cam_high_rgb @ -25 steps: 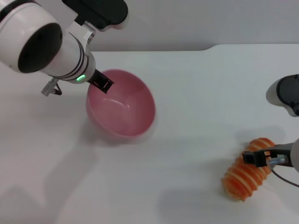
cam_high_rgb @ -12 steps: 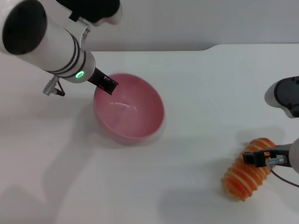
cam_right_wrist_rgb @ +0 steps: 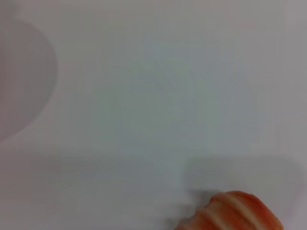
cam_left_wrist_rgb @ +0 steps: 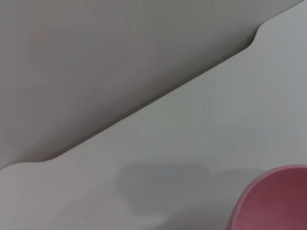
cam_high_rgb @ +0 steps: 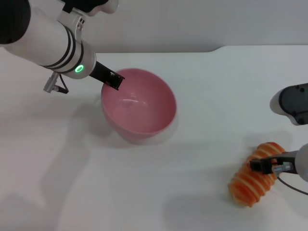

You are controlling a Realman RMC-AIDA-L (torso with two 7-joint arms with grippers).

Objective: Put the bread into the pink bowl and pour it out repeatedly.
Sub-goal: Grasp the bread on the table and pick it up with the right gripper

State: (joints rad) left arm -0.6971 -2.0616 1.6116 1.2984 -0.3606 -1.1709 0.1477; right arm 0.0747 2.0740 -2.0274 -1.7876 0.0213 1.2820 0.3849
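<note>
White tabletop (cam_high_rgb: pixel 202 96) fills most of the head view, w/ a grey wall (cam_high_rgb: pixel 192 24) behind its far edge and a step in that edge toward the right.

Left gripper (cam_high_rgb: pixel 114 81) shows clearly at the far-left rim of the pink bowl (cam_high_rgb: pixel 139 108); the fingertips sit right on the rim, clamped on it so far as can be seen, one finger inside and the other hidden behind the wall. Left arm runs off frame at top left. Right gripper (cam_high_rgb: pixel 263 165) is a small dark tip over the bread (cam_high_rgb: pixel 254 180); jaws can't be made out, so whether it grips the loaf or only sits on it is unclear. Right arm is cut by the right edge. Left wrist view catches only a sliver of bowl at its corner; right wrist view only one end of the bread.

Bowl: round, deep, glossy plain pink, smooth rim, nothing inside it, tilted a bit w/ the opening toward the camera, left of centre on the table.

Bread: ridged loaf, orange and cream stripes across it, toy-like. Lies on the table at near right, well apart from the bowl. Long axis diagonal, near-left end to far-right end.
</note>
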